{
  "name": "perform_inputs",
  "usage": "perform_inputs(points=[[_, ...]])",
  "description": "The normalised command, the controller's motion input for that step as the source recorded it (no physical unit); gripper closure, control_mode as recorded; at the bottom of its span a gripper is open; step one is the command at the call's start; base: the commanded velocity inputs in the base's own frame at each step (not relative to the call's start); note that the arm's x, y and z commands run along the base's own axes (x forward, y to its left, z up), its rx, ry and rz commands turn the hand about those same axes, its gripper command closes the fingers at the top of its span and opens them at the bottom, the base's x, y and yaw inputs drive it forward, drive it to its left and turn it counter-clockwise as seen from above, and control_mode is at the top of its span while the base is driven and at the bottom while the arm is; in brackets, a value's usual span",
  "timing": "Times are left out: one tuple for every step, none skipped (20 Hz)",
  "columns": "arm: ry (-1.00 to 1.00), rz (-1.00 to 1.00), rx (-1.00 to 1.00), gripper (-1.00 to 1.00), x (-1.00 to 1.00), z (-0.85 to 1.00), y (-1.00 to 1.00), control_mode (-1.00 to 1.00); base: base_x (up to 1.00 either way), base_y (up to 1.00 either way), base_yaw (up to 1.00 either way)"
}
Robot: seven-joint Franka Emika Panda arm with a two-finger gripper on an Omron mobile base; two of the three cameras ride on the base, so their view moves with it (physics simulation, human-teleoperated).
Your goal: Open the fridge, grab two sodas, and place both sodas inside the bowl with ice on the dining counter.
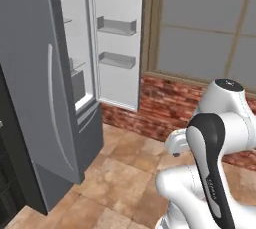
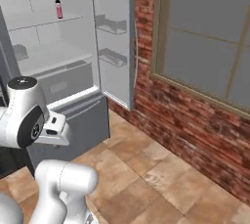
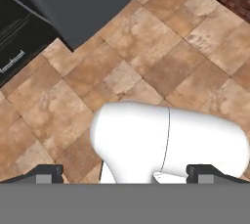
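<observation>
Fridge point(image 2: 73, 105) doors stand swung open: the right-hand door point(image 2: 114, 37) is turned out edge-on toward the brick wall point(image 2: 195, 120), its two door bins showing on the inner face, and in the left base view the left-hand door point(image 1: 42, 83) with its long curved handle point(image 1: 55, 113) juts out over the tiled floor point(image 1: 125, 168). One pink soda point(image 2: 58, 9) stands upright on an upper shelf, toward the left of the lit interior, close to the shelf's front edge; a second one I cannot make out. Below the shelves the pale crisper front and the grey bottom drawer close off the lower part. Between the right door's free edge and the brick wall under the window point(image 2: 210, 37) lies a narrow strip of floor, while bare tile stretches wide in front of the fridge. The arm is folded low beside the base, well back from the shelves. In the hand view the gripper point(image 3: 124, 173) points down at the tiles, its two fingertips point(image 3: 49, 173) far apart at the bottom corners, spread wide with nothing between them but the robot's body, and the fridge's dark lower corner sits at the top left.
</observation>
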Motion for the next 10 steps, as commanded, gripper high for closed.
perform_inputs(points=[[0.00, 0.00, 0.00, -1.00, 0.00, 0.00, 0.00, 1.00, 0.60, -0.53, 0.43], [0.00, 0.00, 0.00, -1.00, 0.00, 0.00, 0.00, 1.00, 0.63, -0.52, 0.43], [0.00, 0.00, 0.00, -1.00, 0.00, 0.00, 0.00, 1.00, 0.66, -0.51, 0.43], [0.00, 0.00, 0.00, -1.00, 0.00, 0.00, 0.00, 1.00, 0.71, -0.49, 0.42], [0.00, 0.00, 0.00, -1.00, 0.00, 0.00, 0.00, 1.00, 0.78, -0.48, 0.42], [0.00, 0.00, 0.00, -1.00, 0.00, 0.00, 0.00, 1.00, 0.78, -0.48, 0.42], [0.00, 0.00, 0.00, -1.00, 0.00, 0.00, 0.00, 1.00, 0.79, -0.47, 0.42], [0.00, 0.00, 0.00, -1.00, 0.00, 0.00, 0.00, 1.00, 0.79, -0.46, 0.43], [0.00, 0.00, 0.00, -1.00, 0.00, 0.00, 0.00, 1.00, 0.79, -0.46, 0.43], [0.00, 0.00, 0.00, -1.00, 0.00, 0.00, 0.00, 1.00, 0.79, -0.46, 0.43]])
